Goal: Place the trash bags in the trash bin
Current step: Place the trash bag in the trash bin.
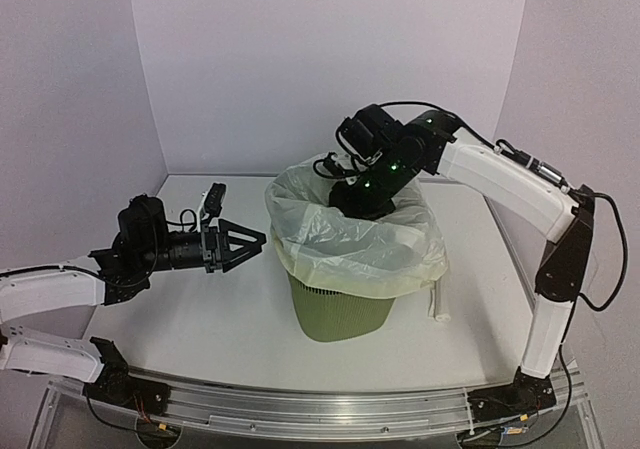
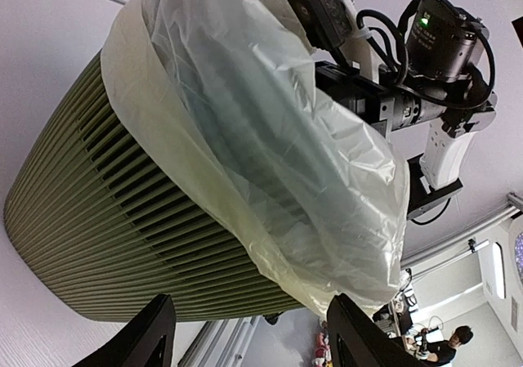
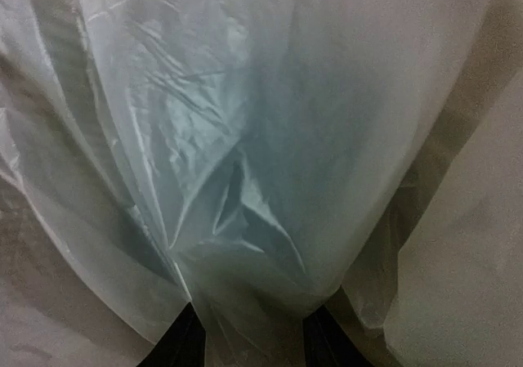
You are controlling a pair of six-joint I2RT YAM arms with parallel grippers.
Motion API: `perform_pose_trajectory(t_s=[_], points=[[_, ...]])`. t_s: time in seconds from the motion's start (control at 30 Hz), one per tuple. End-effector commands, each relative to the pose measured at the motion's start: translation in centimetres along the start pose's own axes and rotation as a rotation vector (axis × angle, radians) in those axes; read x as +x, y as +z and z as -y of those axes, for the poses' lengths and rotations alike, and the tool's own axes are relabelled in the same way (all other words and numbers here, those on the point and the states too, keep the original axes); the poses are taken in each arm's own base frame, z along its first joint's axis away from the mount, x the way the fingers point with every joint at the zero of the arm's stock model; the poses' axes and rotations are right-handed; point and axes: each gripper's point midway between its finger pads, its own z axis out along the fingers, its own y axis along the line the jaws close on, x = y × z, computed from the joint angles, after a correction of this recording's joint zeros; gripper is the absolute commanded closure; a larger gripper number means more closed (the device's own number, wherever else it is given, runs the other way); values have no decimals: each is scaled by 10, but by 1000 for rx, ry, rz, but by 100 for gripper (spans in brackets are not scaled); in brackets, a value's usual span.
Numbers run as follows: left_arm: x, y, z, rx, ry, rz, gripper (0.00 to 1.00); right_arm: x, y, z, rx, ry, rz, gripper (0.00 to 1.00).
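Right wrist view shows the right fingers (image 3: 181, 344) apart around a loose trash bag (image 3: 245, 138) fold inside the trash bin (image 1: 335, 314) (the open, empty left fingers (image 1: 250, 235) are outside it, to its left); tugging could drag the draped film off the rim.

Right gripper (image 3: 253, 322): your overhead view loses its fingers inside the trash bag (image 1: 350, 239). Film lies between them, and you cannot tell whether they grip it.
Trash bin (image 1: 335, 314): rim and interior are covered by film.
Left gripper (image 2: 253, 334): fingers are cut off by the wrist view's lower edge.
White object (image 1: 437, 304), right of the bin: too small for you to identify.
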Motion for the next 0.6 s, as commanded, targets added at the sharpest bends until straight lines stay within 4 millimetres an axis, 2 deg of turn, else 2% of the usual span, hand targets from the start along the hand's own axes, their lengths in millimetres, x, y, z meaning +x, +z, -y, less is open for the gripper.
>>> perform_pose_trajectory(t_s=[0.0, 0.23, 0.37, 0.57], points=[[3, -1, 12, 85, 15, -4, 36, 8, 14, 13, 125, -3, -15, 61], [4, 1, 23, 158, 24, -15, 34, 15, 41, 12, 167, -10, -45, 63], [2, 2, 32, 205, 38, -13, 33, 15, 39, 13, 181, -9, -37, 63], [4, 7, 32, 234, 33, -36, 37, 11, 36, 10, 168, 5, -13, 63]])
